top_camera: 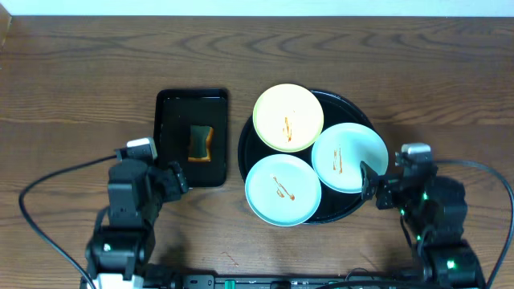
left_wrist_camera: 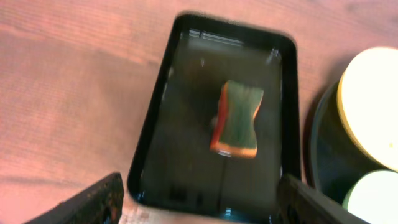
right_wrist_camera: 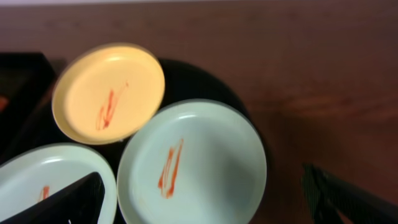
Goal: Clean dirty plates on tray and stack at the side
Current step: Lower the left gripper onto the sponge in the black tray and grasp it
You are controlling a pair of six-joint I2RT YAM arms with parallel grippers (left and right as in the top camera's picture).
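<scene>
Left pincer (left_wrist_camera: 199, 193): released, poised short of sponge (left_wrist_camera: 237, 118); should descend centred, straddling its narrow waist
Right pincer (right_wrist_camera: 202, 186): released, facing nearest mint plate (right_wrist_camera: 193, 149); should steady its rim

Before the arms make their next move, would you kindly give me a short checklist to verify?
1. Left gripper open and empty: ok.
2. Sponge lying free in the rectangular tray: ok.
3. Right gripper open and empty: ok.
4. Yellow plate, right mint plate and near mint plate all on the round tray: ok.
5. Plates clean: not ok, sauce streaks on each.
6. Plates lying apart, not overlapping: cannot tell.
</scene>
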